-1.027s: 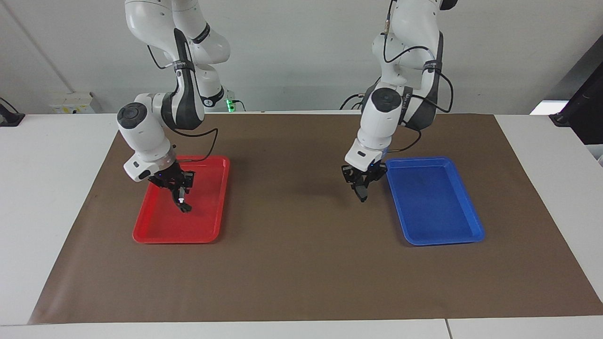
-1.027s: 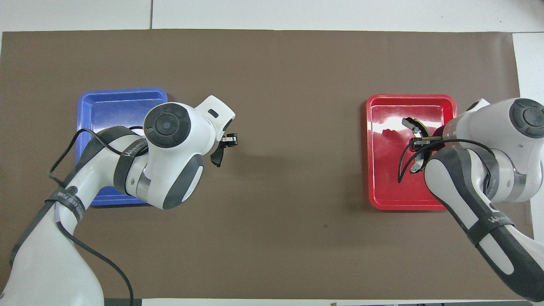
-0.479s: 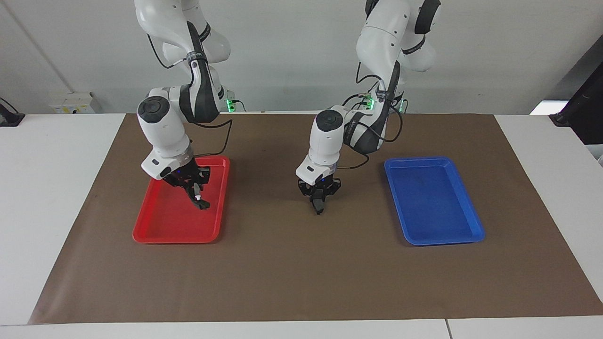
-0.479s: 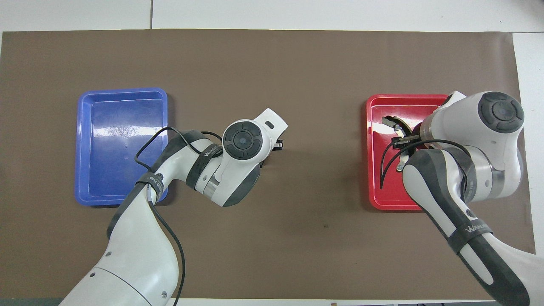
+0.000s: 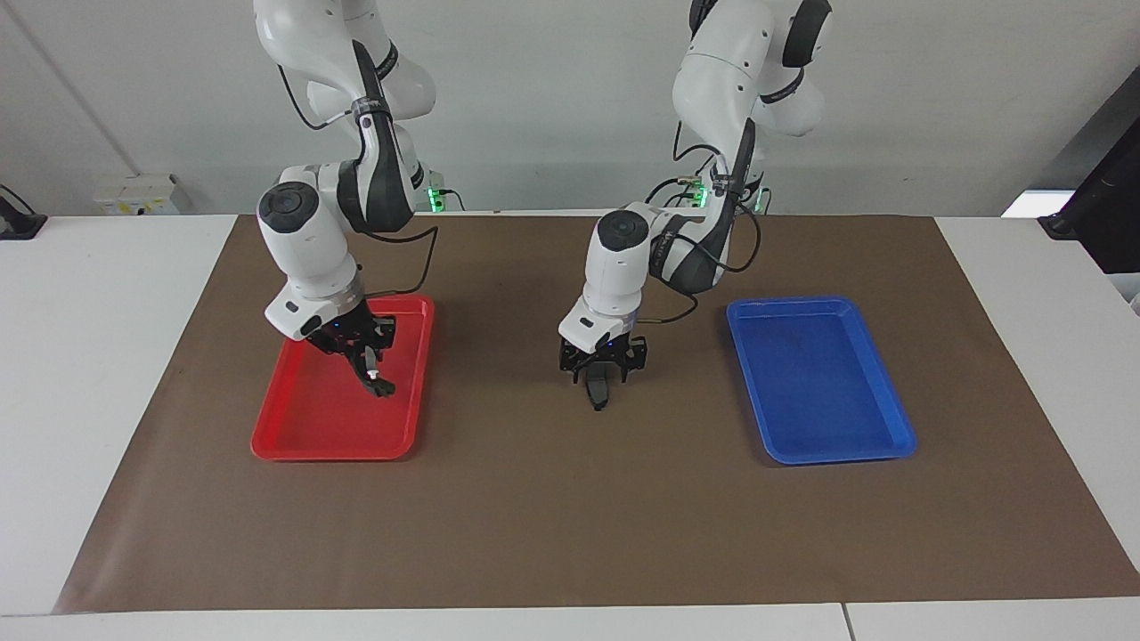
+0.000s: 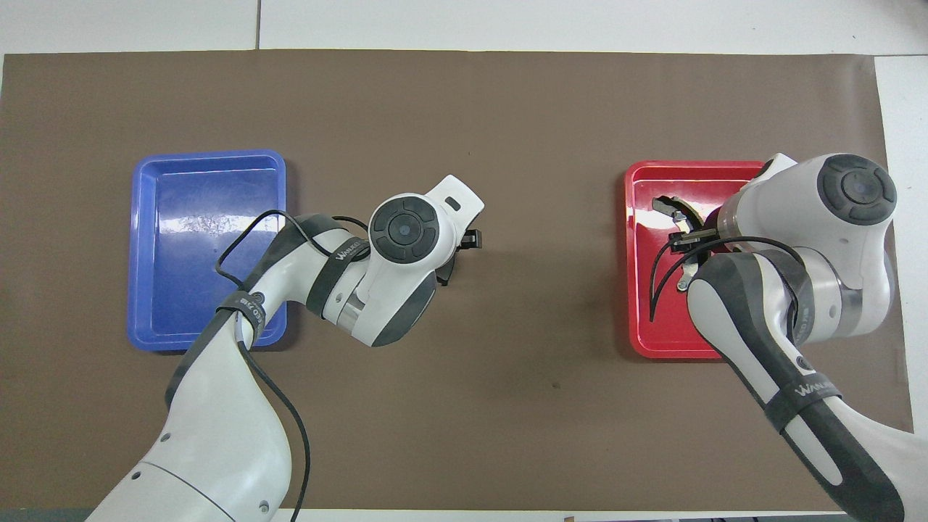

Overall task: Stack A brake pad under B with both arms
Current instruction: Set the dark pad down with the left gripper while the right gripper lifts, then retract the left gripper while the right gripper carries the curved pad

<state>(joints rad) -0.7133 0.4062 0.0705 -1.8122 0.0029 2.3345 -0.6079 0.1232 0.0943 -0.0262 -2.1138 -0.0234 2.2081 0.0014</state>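
Note:
My left gripper [image 5: 598, 372] is opening wide and letting go of the A brake pad [image 5: 598, 393], a short dark-grey pad, low over the brown mat's middle. In the overhead view most of the pad [image 6: 444, 273] is hidden under the wrist. My right gripper [image 5: 363, 354] is shut on B [image 5: 376, 378], the long black crescent with silver ends, and holds it above the red tray [image 5: 303, 436]. B's curve and silver ends show in the overhead view [image 6: 663, 206] beside the right gripper [image 6: 692, 239].
A blue tray [image 5: 819, 392] lies on the mat toward the left arm's end, with nothing in it. The red tray [image 6: 652, 326] lies toward the right arm's end. The brown mat [image 5: 570, 516] covers the white table.
The left arm has swung from beside the blue tray to the mat's middle with the pad, then sunk slightly. The right gripper has shifted B a little toward the tray's inner edge.

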